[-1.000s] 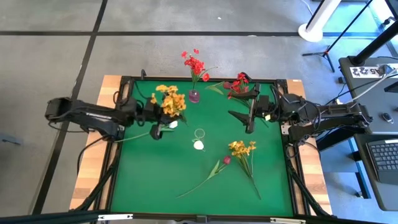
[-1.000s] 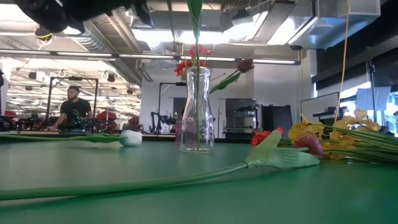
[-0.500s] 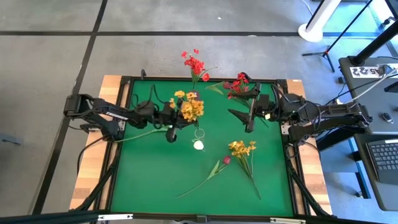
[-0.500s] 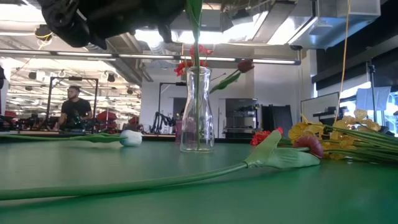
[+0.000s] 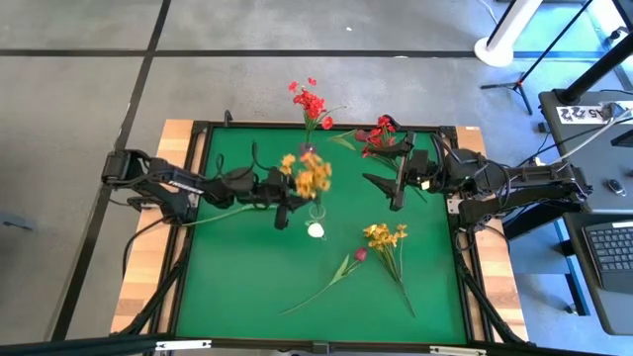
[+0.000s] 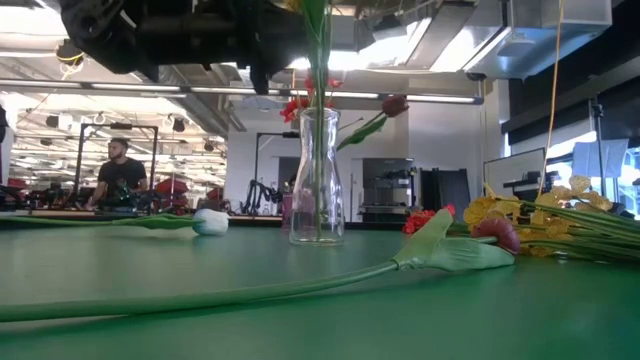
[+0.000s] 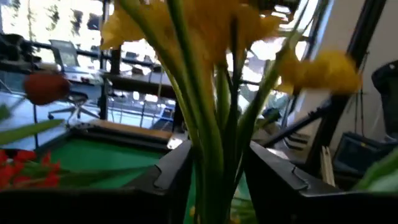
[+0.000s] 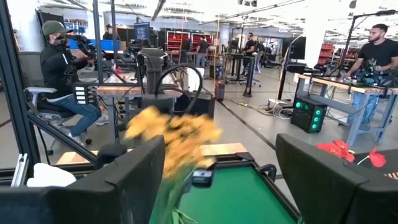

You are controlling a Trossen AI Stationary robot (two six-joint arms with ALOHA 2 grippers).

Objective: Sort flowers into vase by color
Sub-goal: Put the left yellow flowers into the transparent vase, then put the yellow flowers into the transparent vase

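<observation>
Left gripper (image 5: pixel 282 211) letting go of the stalks of a yellow-orange spray (image 5: pixel 311 175), fingers (image 7: pixel 171 171) to either side of the green stems in the left wrist view. Spray aloft over the middle of the green table (image 5: pixel 237 287), blossoms directly above or just beside the clear glass vase (image 6: pixel 317 175); whether stems have entered the neck cannot be told. Vase upright at table centre, a green stalk standing inside it in the low view. White tulip bud (image 5: pixel 316 230) lying on the mat to the left of the vase. Magenta tulip bud (image 5: pixel 360 254) lying nearer the front edge, long stalk trailing toward the left arm's side, next to a second yellow-orange spray (image 5: pixel 385 237) flat on the mat. Small purple vase (image 5: pixel 309 152) at the far edge, holding a red spray (image 5: pixel 312 104). Second red spray (image 5: pixel 379 135) lying at the far right corner. Right gripper (image 5: pixel 398 183) waiting near that red spray, fingers spread apart and holding nothing. People seated and standing at benches in the room beyond.
</observation>
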